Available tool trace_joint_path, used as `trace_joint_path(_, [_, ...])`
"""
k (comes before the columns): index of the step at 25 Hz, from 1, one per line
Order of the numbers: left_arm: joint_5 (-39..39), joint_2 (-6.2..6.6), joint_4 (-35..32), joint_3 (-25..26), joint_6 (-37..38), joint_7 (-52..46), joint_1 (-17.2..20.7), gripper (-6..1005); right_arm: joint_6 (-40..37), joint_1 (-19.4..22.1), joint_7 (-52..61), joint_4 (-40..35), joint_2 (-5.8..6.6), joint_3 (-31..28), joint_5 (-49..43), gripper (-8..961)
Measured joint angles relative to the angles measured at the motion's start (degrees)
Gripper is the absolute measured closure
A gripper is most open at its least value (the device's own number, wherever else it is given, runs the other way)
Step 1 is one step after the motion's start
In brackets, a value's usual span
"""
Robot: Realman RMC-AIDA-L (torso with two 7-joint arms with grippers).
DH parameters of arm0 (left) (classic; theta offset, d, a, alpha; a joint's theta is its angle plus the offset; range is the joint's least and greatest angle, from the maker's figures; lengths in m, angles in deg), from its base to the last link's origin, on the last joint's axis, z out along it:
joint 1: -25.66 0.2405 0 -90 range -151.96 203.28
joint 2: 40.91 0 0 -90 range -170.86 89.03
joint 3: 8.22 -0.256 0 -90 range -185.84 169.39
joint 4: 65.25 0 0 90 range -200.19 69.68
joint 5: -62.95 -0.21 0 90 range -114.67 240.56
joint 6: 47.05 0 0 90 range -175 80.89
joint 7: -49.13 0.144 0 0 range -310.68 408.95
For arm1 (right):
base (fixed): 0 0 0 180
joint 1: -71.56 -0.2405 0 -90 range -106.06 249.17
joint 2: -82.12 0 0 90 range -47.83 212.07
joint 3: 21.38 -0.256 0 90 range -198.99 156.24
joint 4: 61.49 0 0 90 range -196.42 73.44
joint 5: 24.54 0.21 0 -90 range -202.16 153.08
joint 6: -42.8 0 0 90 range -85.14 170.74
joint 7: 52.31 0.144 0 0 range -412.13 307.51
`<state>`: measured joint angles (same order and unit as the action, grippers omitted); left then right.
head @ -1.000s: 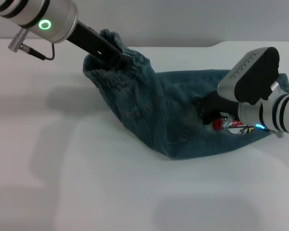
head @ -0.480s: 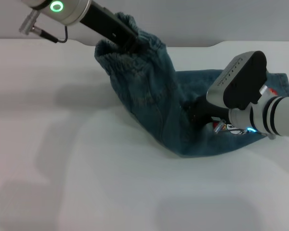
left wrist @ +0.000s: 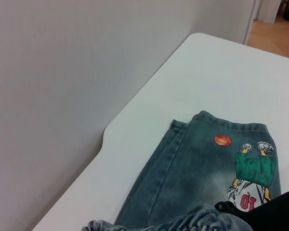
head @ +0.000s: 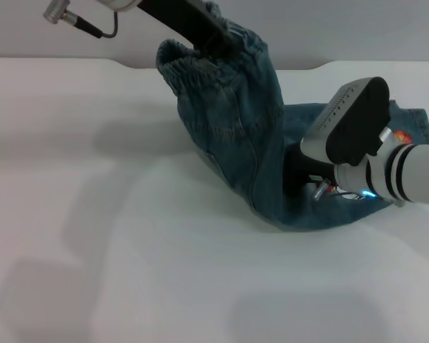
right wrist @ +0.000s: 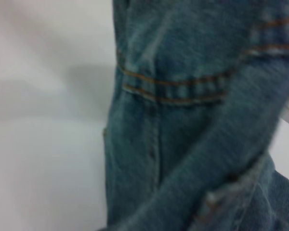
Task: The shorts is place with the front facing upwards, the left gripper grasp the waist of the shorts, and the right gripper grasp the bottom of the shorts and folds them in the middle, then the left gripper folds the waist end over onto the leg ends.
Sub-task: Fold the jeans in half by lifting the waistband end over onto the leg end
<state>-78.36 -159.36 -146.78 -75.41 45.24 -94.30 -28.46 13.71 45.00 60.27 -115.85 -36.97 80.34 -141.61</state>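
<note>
White surface (head: pixel 129 271), grey wall behind. The left gripper (head: pixel 218 44), jaws clamped on the gathered waist, holds the shorts (head: pixel 236 128) raised. The right gripper (head: pixel 294 175) sits at the middle; jaws shut. Recommend carrying the waist squarely over the leg ends (left wrist: pixel 231 126) beyond.

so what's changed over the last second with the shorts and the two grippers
The left gripper, shut on the waistband, has carried it higher and toward the robot's right, so the shorts now stand steeply, still short of the leg ends. The right gripper has shifted slightly left and stays low against the denim on the table. The leg half still lies flat.
</note>
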Motion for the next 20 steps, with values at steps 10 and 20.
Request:
trace_joint_path(10, [0.40,-0.13,0.01,-1.32,-0.02,-0.02,-0.54,934,0.09,-2.65,0.26,-0.48,-0.15,3.00,0.51,954])
trace_joint_path(20, [1.96,-0.11,-1.11,-2.14,-0.01,-0.07,-0.70,935,0.17,-4.32,0.14,0.09,-0.22,3.42,2.40,954])
